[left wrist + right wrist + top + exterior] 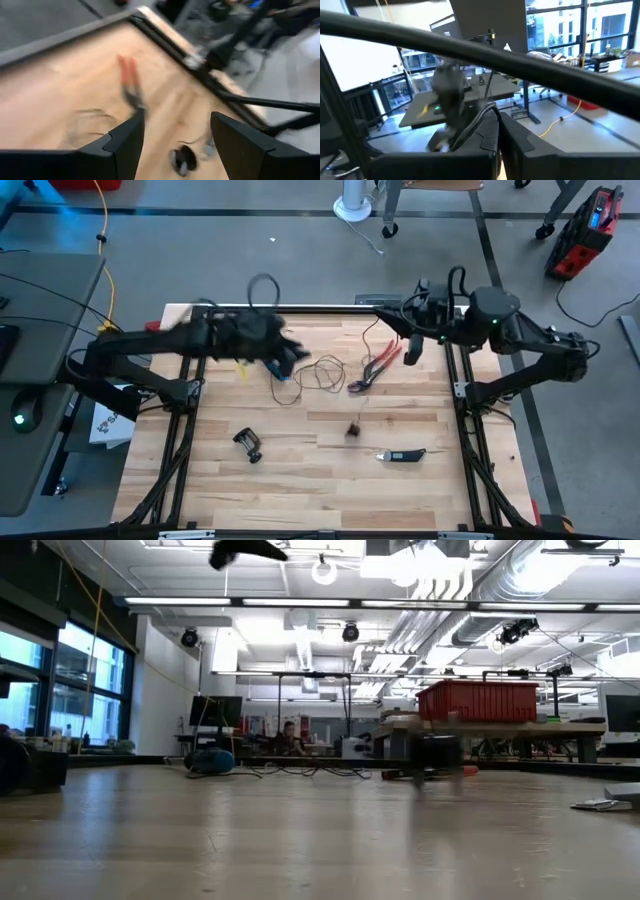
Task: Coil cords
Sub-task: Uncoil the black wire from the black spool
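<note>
On the pale wood-plank bench, the small round black reel sits near the middle, its hair-thin dark cord lying in loose loops farther back beside red-handled pliers. The left gripper hovers by those loops, fingers partly open and empty. The right gripper waits at the bench's far right edge, fingers pressed shut on the thin dark cord.

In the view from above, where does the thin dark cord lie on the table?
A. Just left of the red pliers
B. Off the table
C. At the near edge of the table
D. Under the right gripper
A: the thin cord lies in loose loops just left of the red pliers.
</note>
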